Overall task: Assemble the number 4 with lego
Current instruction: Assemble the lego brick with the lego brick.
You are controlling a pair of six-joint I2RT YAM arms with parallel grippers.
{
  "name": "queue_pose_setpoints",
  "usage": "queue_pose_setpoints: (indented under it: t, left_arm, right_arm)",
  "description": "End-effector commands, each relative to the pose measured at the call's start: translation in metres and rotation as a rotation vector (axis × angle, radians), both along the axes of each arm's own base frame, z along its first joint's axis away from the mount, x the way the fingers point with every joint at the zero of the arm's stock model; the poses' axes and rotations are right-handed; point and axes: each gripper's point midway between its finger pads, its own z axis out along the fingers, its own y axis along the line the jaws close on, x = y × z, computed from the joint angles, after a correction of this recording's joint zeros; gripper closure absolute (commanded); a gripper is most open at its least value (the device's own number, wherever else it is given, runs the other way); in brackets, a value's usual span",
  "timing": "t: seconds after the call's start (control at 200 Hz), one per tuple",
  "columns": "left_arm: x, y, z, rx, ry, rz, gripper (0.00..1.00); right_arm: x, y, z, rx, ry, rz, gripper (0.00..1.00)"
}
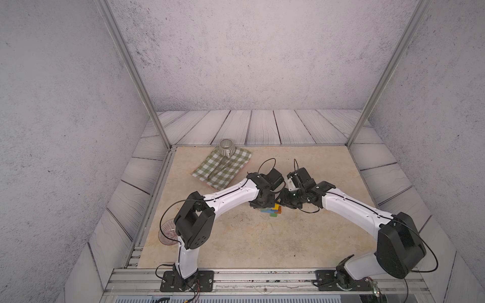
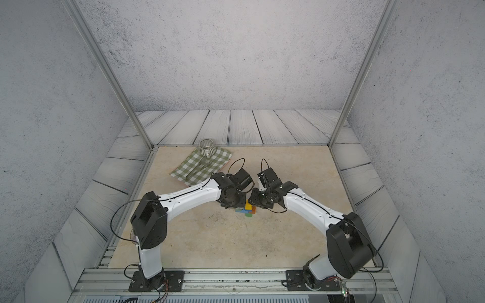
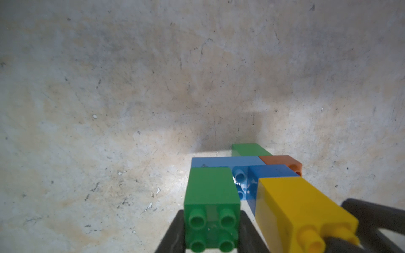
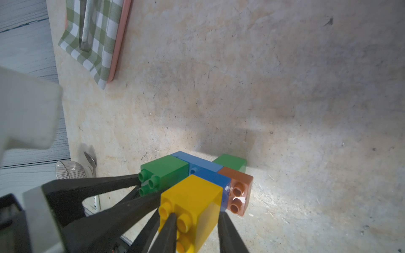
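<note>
On the table [image 1: 236, 236], the number 4 [image 4: 203, 175], a flat multicoloured brick figure.

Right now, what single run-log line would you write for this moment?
left gripper: shut on green brick | right gripper: shut on yellow brick | number 4: six bricks joined, between both grippers

The number 4 [image 1: 273, 210], 6 joined green, yellow, orange-brown and blue bricks [image 4: 190, 197], lies flat, seemingly resting on the tabletop [image 1: 249, 241], just below centre.
</note>
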Motion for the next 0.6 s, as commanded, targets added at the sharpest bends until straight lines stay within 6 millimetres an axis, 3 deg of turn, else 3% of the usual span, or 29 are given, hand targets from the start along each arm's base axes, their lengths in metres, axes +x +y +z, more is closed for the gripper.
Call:
queue_pose_setpoints:
  t: [0.0, 0.595]
  left_arm:
    - [-0.0165, -0.0013, -0.0183, 0.044, 0.066, -0.040, 0.92]
    - [-0.0202, -0.0101, -0.0233, 0.051, 0.076, -0.058, 0.92]
  right_arm:
    - [-0.0515, -0.0496, -0.0631, -0.249, 0.245, -0.024, 0.67]
    - [-0.0517, -0.0493, -0.0636, -0.243, 0.246, -0.027, 0.67]
